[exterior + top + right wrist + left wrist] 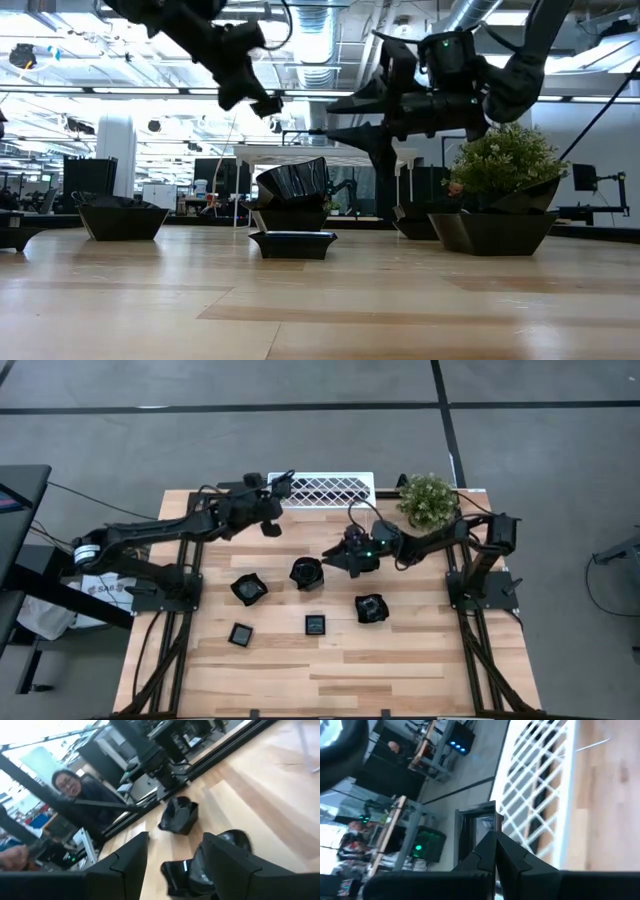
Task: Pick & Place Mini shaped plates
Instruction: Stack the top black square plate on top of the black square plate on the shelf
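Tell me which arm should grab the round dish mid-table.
Right. The right gripper hangs open just beside the round dish, jaws spread toward it. The left gripper is shut, up by the white rack, farther from the dish.

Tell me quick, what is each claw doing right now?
Left gripper: shut, holding a small square black plate, near the white rack.
Right gripper: open, empty, beside a black plate.

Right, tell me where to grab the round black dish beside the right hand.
Grip the deep round black dish by its raised rim, coming from above: it sits upright with open wood around it, and the open right hand already hovers nearby.
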Action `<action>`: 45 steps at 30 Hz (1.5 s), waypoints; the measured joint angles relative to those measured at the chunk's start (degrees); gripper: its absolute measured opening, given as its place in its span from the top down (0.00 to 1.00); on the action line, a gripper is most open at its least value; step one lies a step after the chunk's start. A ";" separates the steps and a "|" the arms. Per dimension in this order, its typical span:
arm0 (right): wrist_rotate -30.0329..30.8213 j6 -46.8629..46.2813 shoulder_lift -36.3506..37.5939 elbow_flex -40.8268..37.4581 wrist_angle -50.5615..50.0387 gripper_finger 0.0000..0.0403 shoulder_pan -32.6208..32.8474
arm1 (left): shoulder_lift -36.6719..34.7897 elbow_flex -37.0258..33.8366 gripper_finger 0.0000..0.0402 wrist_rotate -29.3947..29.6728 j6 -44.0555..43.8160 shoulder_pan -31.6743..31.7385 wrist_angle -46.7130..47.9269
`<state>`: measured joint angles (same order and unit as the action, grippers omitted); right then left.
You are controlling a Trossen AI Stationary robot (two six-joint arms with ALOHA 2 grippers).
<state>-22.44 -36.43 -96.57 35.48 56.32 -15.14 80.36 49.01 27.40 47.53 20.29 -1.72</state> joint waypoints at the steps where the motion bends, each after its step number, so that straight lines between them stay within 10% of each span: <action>1: 0.00 0.56 0.00 0.00 -0.01 0.54 0.43 | 1.15 0.00 0.98 0.01 0.43 0.46 -0.97; 45: -0.02 0.99 -0.02 0.00 -0.16 0.55 2.27 | 11.57 -0.29 0.98 2.66 3.48 4.81 -6.96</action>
<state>-22.46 -35.44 -96.60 35.48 56.16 -12.86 91.93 48.73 30.05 51.01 25.10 -8.68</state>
